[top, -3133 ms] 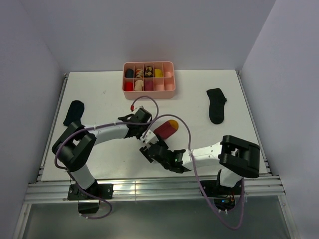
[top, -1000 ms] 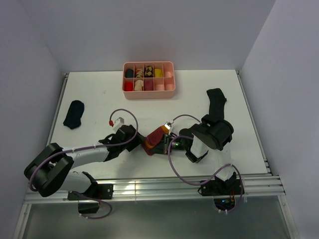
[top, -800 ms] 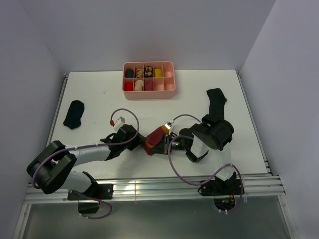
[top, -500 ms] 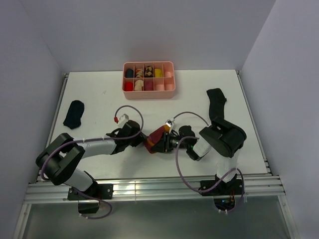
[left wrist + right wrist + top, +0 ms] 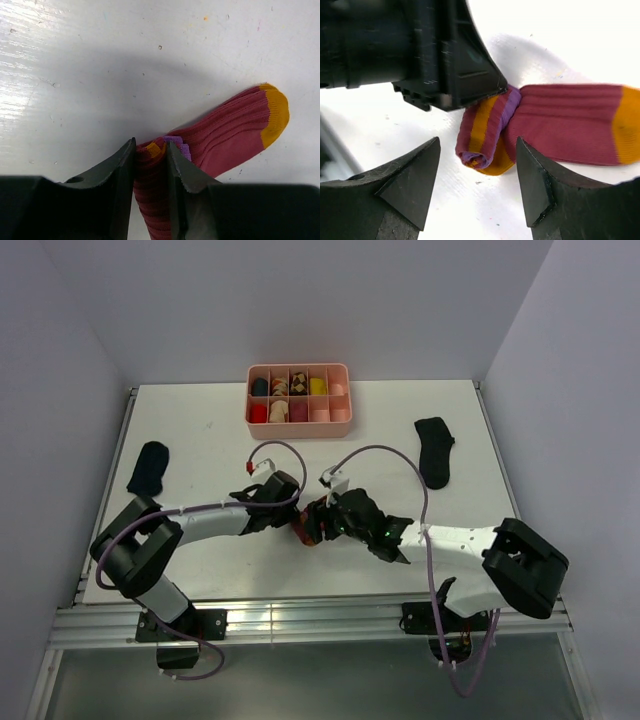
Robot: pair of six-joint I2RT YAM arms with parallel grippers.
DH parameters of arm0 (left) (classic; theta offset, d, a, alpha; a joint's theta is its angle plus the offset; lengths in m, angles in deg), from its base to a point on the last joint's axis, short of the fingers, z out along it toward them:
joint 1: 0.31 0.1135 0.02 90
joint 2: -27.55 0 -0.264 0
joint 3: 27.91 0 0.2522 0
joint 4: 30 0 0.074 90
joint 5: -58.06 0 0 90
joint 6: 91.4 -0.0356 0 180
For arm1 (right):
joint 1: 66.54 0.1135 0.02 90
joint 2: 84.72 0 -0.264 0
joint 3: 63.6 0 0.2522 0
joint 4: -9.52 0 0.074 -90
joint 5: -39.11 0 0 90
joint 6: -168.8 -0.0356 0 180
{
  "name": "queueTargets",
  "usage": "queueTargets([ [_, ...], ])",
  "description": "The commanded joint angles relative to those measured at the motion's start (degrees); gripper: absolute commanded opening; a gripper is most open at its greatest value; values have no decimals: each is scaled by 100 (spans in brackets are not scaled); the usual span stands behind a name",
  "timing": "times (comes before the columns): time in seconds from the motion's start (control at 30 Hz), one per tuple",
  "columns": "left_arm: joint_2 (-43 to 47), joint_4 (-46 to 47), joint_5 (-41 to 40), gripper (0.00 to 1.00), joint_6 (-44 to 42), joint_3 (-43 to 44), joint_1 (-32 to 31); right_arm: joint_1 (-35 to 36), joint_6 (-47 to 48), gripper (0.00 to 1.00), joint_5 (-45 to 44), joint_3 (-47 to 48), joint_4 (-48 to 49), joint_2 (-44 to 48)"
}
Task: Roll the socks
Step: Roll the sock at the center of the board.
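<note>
The purple-and-maroon striped sock (image 5: 305, 530) lies at the table's middle front, partly rolled from its cuff end. In the left wrist view my left gripper (image 5: 151, 156) is shut on the rolled end, and the flat maroon foot with its orange toe (image 5: 225, 135) stretches away to the right. In the right wrist view my right gripper (image 5: 479, 175) is open, its jaws either side of the roll (image 5: 485, 132) without touching it. The left gripper's black body (image 5: 440, 55) sits on the roll's far end. One black sock (image 5: 148, 468) lies at the left, the other (image 5: 435, 450) at the right.
A pink divided tray (image 5: 343, 400) with several rolled socks in it stands at the back middle. The two grippers (image 5: 300, 518) meet close together over the striped sock. Purple cables loop above both wrists.
The right arm has swung out low and long from the right, uncovering the right black sock. The left gripper has stayed on the roll. The sock has stayed in the middle.
</note>
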Motion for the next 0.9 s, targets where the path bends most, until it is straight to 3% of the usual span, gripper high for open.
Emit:
queueTargets([
  [0.0, -190, -999, -317, 34, -467, 191, -185, 603, 959, 69, -1603, 353, -784, 173],
  [0.17, -225, -1087, -282, 34, -564, 359, -255, 1282, 1724, 70, -2499, 591, -635, -134],
  [0.4, -313, -1131, -185, 33, -643, 447, -282, 1933, 2339, 70, -2966, 845, -266, -880],
  [0.7, -313, -1149, -97, 33, -731, 517, -273, 2390, 2630, 68, -3503, 1197, -195, -2110],
  [0.87, -357, -1167, -71, 33, -775, 535, -282, 2557, 2368, 67, -3618, 1154, -256, -2095],
])
